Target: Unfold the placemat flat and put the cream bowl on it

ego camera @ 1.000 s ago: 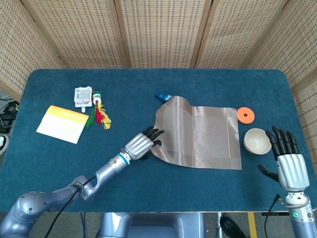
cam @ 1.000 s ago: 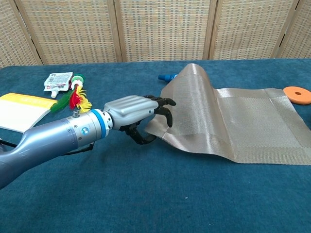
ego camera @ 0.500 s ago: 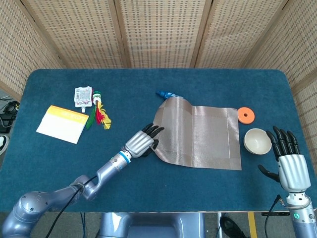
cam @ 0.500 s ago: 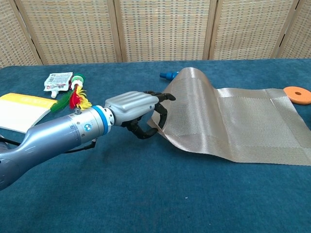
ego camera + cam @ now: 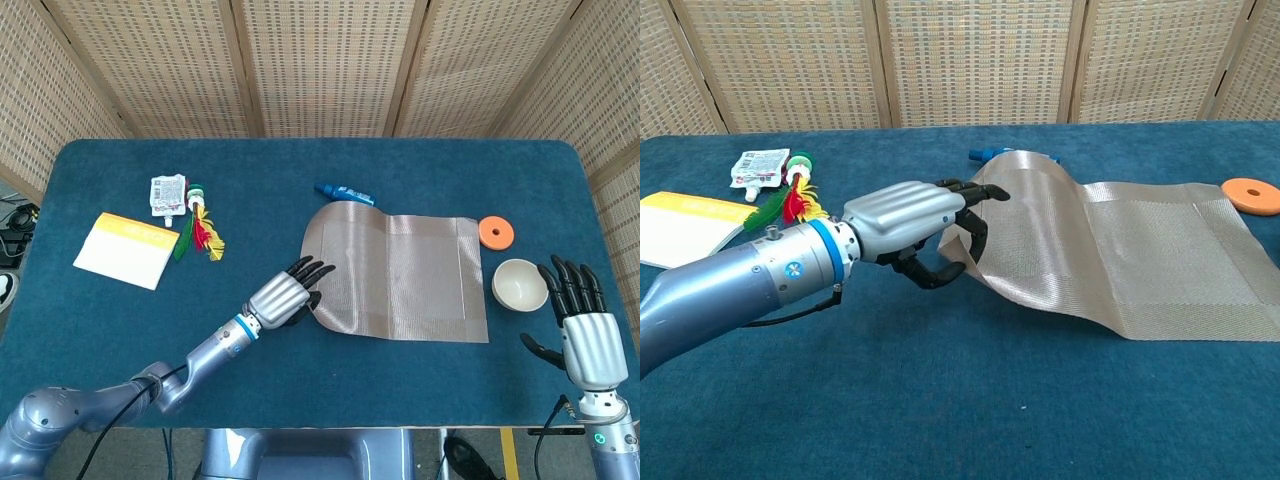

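The placemat (image 5: 400,275) is lying near the middle of the blue counter (image 5: 300,180), most of it flat, while its left edge is arching up off the cloth in a hump, which the chest view (image 5: 1040,225) shows plainly. The left robot hand (image 5: 283,295) is grasping that raised left edge: in the chest view (image 5: 910,225) its dark fingers (image 5: 975,195) are curling over the top of the mat's corner and the thumb is hooking in beneath it. Its silver arm is reaching in from the mat's lower left. The cream bowl (image 5: 519,284) is sitting upright just off the placemat's right edge, apart from it and not on it. An orange ring (image 5: 495,232) is lying flat near the mat's upper right corner, just above the bowl; the chest view (image 5: 1251,195) shows it too. The right robot hand (image 5: 580,320) is hovering to the right of the bowl, released, its fingers straight and spread, pointing away from the robot, grasping nothing and not touching the bowl. A small blue tube (image 5: 343,192) is lying just above the mat's upper left corner, partly hidden behind the hump in the chest view. Well to the left of the placemat are lying a bunch of red, yellow and green feathers (image 5: 203,235), a white packet (image 5: 167,194) beside them, and a white and yellow booklet (image 5: 125,250) furthest left.
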### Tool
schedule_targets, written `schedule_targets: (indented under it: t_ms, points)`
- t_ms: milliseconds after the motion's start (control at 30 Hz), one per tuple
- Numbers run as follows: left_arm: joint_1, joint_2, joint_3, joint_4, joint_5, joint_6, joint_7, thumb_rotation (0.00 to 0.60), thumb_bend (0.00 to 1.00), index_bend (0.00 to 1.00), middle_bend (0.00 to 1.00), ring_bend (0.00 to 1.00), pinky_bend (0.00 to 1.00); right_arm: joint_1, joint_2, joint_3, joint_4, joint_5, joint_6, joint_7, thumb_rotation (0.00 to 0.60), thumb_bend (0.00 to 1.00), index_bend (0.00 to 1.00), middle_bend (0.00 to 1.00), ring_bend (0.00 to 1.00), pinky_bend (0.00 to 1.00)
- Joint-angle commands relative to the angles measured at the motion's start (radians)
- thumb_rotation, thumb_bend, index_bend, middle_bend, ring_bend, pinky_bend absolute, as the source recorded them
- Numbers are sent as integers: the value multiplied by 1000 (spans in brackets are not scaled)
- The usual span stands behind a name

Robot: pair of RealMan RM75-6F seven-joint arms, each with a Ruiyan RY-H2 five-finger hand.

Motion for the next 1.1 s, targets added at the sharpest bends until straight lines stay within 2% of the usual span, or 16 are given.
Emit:
schedule_targets:
  t_ms: [33,233,500,700,833,1100]
  points:
    - [22,120,58,-155,71,53,38,600,663,793,0,0,0,-2,0,-3,-2,-1,-4,-4,600,0,0,0,0,0]
    - [46,271,125,-377,138,87,112,600,664,802,0,0,0,-1,-4,-8,-3,-8,-11,-21,600,0,0,0,0,0]
    - [79,402,215,-533,206,107,135,600,671,803,0,0,0,-4,-1,1,-5,4,-12,-16,600,0,4,0,0,0]
    - [99,478,297,-570,256,109,83,600,673,805,0,0,0,-7,3,3,-15,1,-8,-22,600,0,12,0,0,0]
    - [121,518,333,-559,276,118,76,600,672,807,0,0,0,-8,5,3,-20,-2,-8,-25,600,0,14,0,0,0]
    - [174,521,338,-502,260,138,78,600,672,810,0,0,0,-10,7,4,-23,-5,-8,-27,600,0,18,0,0,0]
